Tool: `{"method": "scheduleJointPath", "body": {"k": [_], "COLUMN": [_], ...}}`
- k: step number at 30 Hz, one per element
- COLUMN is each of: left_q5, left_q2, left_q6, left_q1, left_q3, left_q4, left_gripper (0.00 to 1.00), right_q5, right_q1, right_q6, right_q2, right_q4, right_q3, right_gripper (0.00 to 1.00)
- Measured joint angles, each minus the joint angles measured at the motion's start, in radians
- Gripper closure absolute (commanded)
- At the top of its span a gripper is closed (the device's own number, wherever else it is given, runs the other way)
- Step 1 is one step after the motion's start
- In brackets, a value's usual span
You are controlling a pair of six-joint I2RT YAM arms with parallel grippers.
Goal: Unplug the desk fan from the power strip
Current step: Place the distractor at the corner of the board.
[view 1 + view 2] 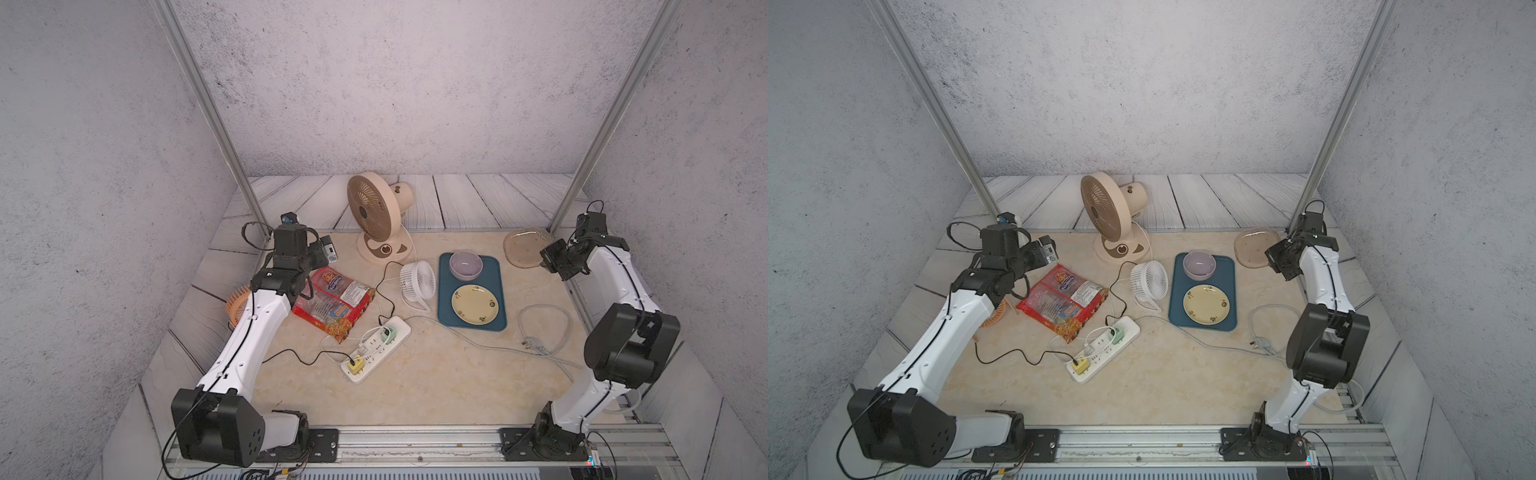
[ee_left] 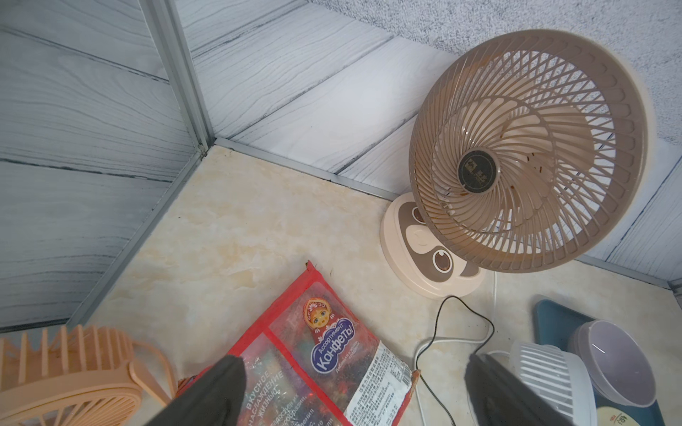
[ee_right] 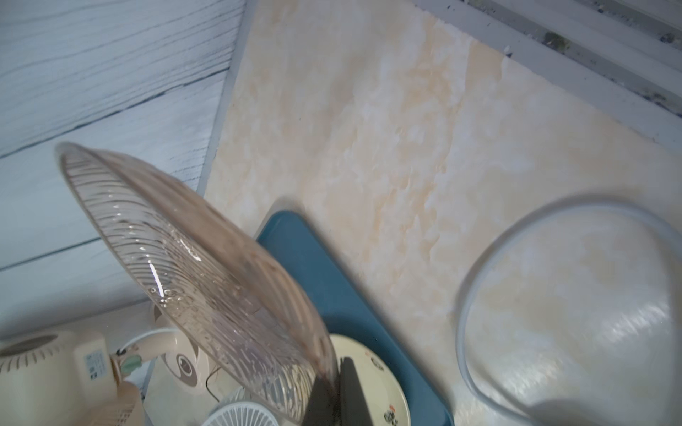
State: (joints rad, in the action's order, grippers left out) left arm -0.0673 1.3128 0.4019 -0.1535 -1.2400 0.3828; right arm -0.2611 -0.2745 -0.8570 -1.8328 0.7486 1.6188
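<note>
— Where does the power strip lie relative to the hands?
— Slantwise on the counter, near the middle and toward the front, well apart from both. The left hand hovers over the candy bag, which lies near the strip on its far-left side. The right hand is off in the far right corner.
— How does it look?
— A long flat white bar. A yellow plug with a black cord sits near its front end and a green plug with a white cord sits toward the far end. Its pale cord trails right into a loop. The beige desk fan stands upright at the back; I cannot tell which plug is its own.
— And the hands?
— The left one has its fingers spread wide and holds nothing. The right one is clamped on the rim of an amber glass plate, which sits tilted.
</note>
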Motion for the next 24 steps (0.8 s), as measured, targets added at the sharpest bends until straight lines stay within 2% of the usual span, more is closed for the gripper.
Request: {"method": "scheduleJointPath", "body": {"k": [8, 12, 13, 18, 22, 24], "left_q5": [0.044, 0.063, 0.069, 0.091, 0.096, 0.099], "left_q2": [0.007, 0.055, 0.072, 0.150, 0.174, 0.177], "left_q6": [0.006, 0.005, 0.005, 0.027, 0.055, 0.068], "left_q1": [-0.009, -0.059, -0.076, -0.145, -0.164, -0.164], "left_q3": [-0.023, -0.060, -0.071, -0.097, -0.099, -0.103], "left_q4": [0.114, 0.164, 0.174, 0.218, 0.238, 0.240], "left_gripper": [0.02, 0.02, 0.02, 0.02, 0.02, 0.01], "right_q5": [0.002, 0.002, 0.001, 0.000, 0.008, 0.012], "right_q1": [-0.035, -0.044, -0.046, -0.059, -0.073, -0.075], "right_q6": [-0.033, -0.024, -0.021, 0.000, 0.035, 0.057], "right_q2": [-0.282, -0.371, -0.385, -0.403, -0.403, -0.403], "right_q4": [-0.118, -0.132, -0.134, -0.142, -0.137, -0.124], "right_q3": [0.074, 0.116, 0.124, 0.150, 0.159, 0.166], "right_gripper": [1.00, 1.00, 0.97, 0.66, 0.40, 0.32]}}
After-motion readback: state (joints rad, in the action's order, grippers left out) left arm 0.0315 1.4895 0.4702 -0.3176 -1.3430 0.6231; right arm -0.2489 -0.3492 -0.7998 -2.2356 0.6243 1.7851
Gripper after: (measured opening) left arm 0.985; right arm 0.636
